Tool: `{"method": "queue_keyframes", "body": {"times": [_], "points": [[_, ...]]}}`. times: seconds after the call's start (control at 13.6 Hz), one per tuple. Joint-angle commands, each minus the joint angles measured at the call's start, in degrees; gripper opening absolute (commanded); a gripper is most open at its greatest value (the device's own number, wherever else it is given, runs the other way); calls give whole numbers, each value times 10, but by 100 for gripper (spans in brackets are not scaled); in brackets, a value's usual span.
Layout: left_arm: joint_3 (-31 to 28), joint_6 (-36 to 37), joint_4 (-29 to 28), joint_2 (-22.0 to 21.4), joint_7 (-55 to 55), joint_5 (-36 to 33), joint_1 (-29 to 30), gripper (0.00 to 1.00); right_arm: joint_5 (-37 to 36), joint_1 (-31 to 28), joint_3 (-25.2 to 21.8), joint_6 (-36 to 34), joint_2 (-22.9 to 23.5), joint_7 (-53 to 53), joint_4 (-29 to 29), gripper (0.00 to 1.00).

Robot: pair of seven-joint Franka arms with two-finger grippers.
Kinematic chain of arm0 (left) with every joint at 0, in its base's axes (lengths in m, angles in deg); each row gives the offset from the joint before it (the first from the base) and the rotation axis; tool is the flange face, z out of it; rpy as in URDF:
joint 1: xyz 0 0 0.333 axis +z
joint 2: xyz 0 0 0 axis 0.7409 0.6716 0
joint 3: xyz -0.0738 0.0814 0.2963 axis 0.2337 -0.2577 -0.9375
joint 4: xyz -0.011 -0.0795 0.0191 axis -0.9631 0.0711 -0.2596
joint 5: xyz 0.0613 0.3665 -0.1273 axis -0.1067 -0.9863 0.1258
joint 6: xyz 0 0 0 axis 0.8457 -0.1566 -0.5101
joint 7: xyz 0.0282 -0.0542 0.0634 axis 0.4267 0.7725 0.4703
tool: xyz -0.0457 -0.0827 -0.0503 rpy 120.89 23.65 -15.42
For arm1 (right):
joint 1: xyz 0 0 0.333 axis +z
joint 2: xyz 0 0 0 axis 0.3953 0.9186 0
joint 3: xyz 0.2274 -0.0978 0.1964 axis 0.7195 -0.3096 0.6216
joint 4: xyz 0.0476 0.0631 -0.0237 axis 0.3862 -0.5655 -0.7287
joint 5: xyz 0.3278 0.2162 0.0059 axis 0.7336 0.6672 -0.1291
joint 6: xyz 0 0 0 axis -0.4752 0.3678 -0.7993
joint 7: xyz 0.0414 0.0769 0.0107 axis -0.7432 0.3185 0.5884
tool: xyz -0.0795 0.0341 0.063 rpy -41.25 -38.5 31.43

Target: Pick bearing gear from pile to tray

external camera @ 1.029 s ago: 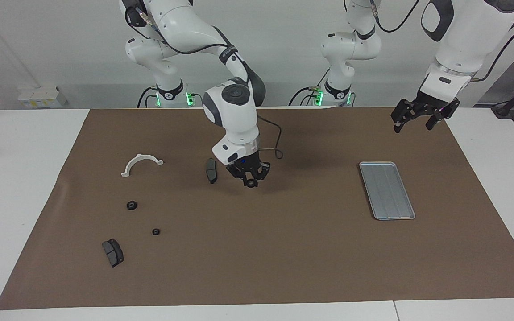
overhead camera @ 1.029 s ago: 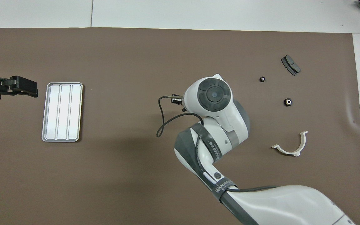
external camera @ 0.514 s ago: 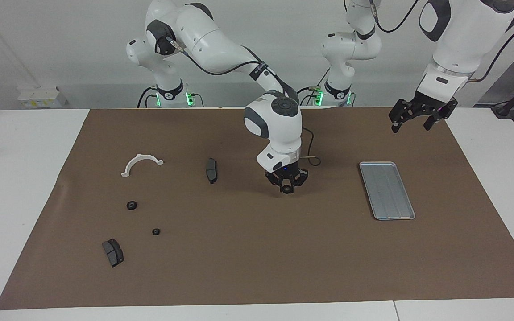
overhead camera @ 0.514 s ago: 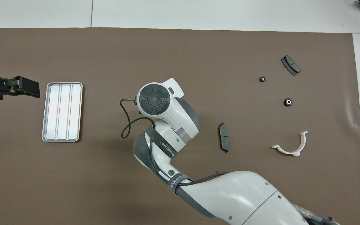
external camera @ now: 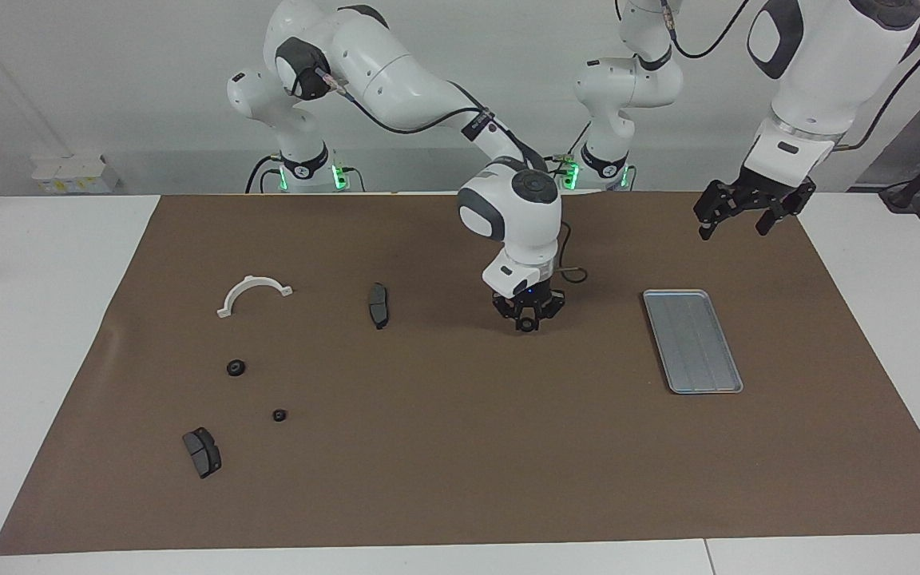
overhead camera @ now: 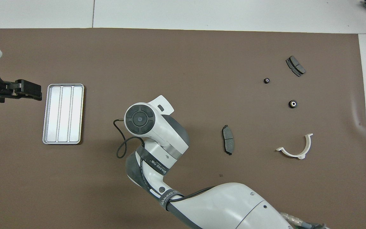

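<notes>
The right arm has swung from beside the brake pad (external camera: 378, 305) toward the tray (external camera: 692, 341), right gripper (external camera: 527, 323) narrowed on a small black gear (external camera: 525, 325) over mid-mat, visible only facing, while the left gripper (external camera: 735, 216) waits wide by the tray's end.

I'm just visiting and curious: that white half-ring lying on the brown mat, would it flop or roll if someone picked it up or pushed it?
The white half-ring holds a clean arch, so it is probably stiff. It looks thin, so likely light. Lying flat with end tabs, it would probably slide, not roll.
</notes>
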Motion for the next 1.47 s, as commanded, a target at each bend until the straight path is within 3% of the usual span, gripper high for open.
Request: {"method": "queue_keyframes", "body": {"times": [0.0,0.07,0.44,0.81,1.1,1.18,1.4], "points": [[-1,-22,-35,-24,-1,-7,1,100,-10,-2,1,10,-24,11,-41,69],[0,-27,-41,-27,-1,-7,1,100,-11,-1,0,4,-24,13,-36,100],[3,-38,-41,-19,19,-2,-10,100,-10,-36,-2,-22,-82,11,-51,100],[2,-76,-37,23,137,4,-111,100,-1,-122,-1,-15,-254,-41,-221,100],[2,-117,-38,76,234,2,-186,100,33,-214,0,-22,-326,-155,-290,100],[2,-129,-54,81,235,1,-199,100,37,-240,0,-22,-340,-205,-305,100],[3,-254,-190,46,235,1,-211,100,42,-307,0,-23,-351,-314,-325,100]]}}
